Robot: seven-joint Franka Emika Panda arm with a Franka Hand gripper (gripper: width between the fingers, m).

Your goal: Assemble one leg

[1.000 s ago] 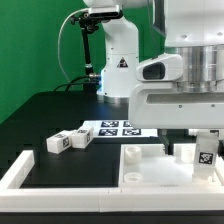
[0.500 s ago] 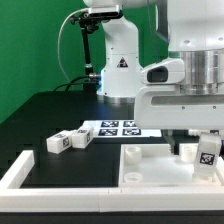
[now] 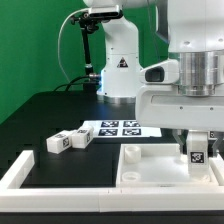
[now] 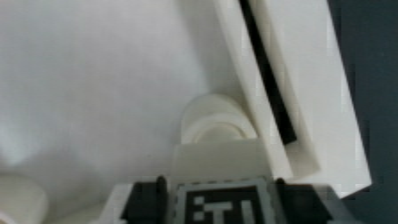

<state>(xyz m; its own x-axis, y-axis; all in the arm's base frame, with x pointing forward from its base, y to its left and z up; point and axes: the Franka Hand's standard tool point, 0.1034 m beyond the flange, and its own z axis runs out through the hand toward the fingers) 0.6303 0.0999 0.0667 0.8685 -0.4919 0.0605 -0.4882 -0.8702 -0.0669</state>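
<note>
My gripper (image 3: 198, 150) is shut on a white leg (image 3: 198, 153) with a black-and-white tag and holds it upright over the large flat white panel (image 3: 150, 165) at the exterior view's right. In the wrist view the tagged leg (image 4: 214, 203) sits between my two dark fingers (image 4: 150, 200), above the panel's (image 4: 107, 90) surface near a rounded corner boss (image 4: 222, 125). Two more tagged legs (image 3: 68, 140) lie side by side on the black table at the exterior view's left.
The marker board (image 3: 118, 128) lies on the table behind the panel. A white frame rail (image 3: 20, 172) borders the table's front and left. The arm's white base (image 3: 118, 60) stands at the back before a green backdrop.
My gripper has closed on the leg, and the leg stands over the panel's right part.
</note>
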